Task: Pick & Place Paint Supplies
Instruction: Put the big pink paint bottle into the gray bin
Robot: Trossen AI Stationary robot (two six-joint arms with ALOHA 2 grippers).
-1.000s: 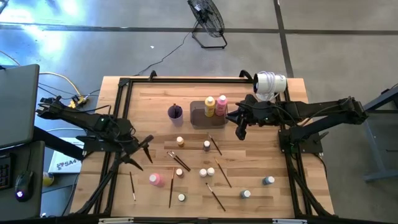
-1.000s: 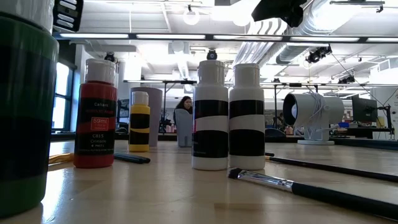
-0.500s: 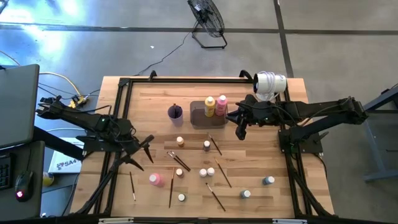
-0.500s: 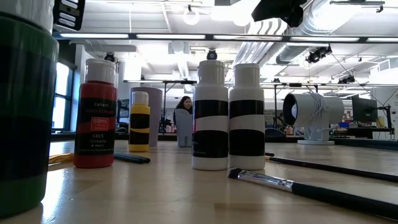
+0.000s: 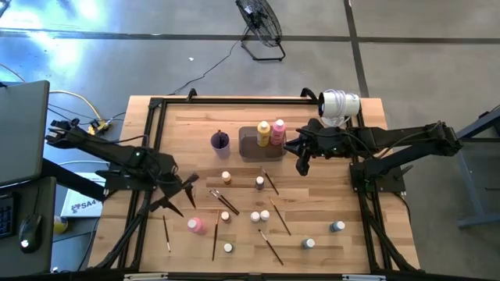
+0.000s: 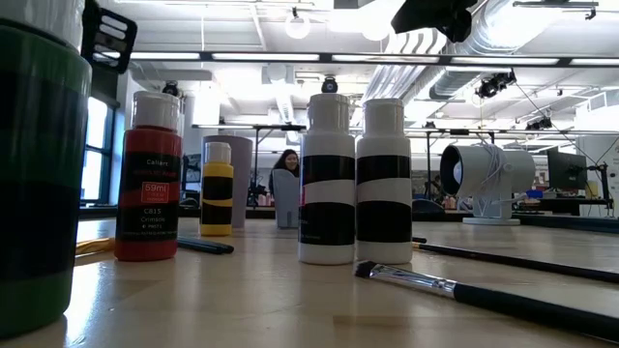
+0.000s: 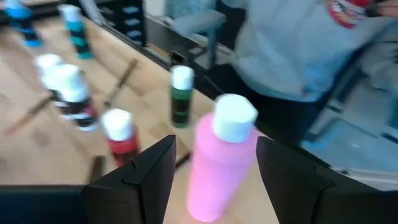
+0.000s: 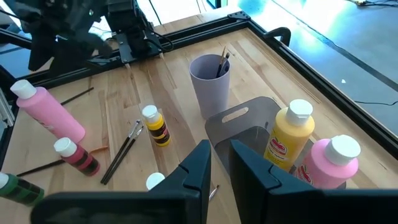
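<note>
My left claw (image 5: 187, 184): fingers spread wide and pinching nothing; it hangs over the wood at about 8 o'clock from the table's (image 5: 195, 125) middle, with the lone pink bottle (image 5: 194, 225) just beyond at its 5 o'clock; through my wrist that bottle (image 7: 221, 163) stands upright between my fingers (image 7: 146, 174)
Brushes: thin dark ones (image 5: 223, 201) lie scattered mid-table among tiny white-capped bottles (image 5: 255, 216)
Purple cup (image 5: 219, 141): at 9 o'clock of the tray
Grey tray (image 5: 250, 144): holds a yellow bottle (image 5: 263, 132) and a pink one (image 5: 278, 131), both upright
My right claw (image 5: 301, 165): fingers nearly pressed together, pinching nothing; at 4 o'clock of the tray
</note>
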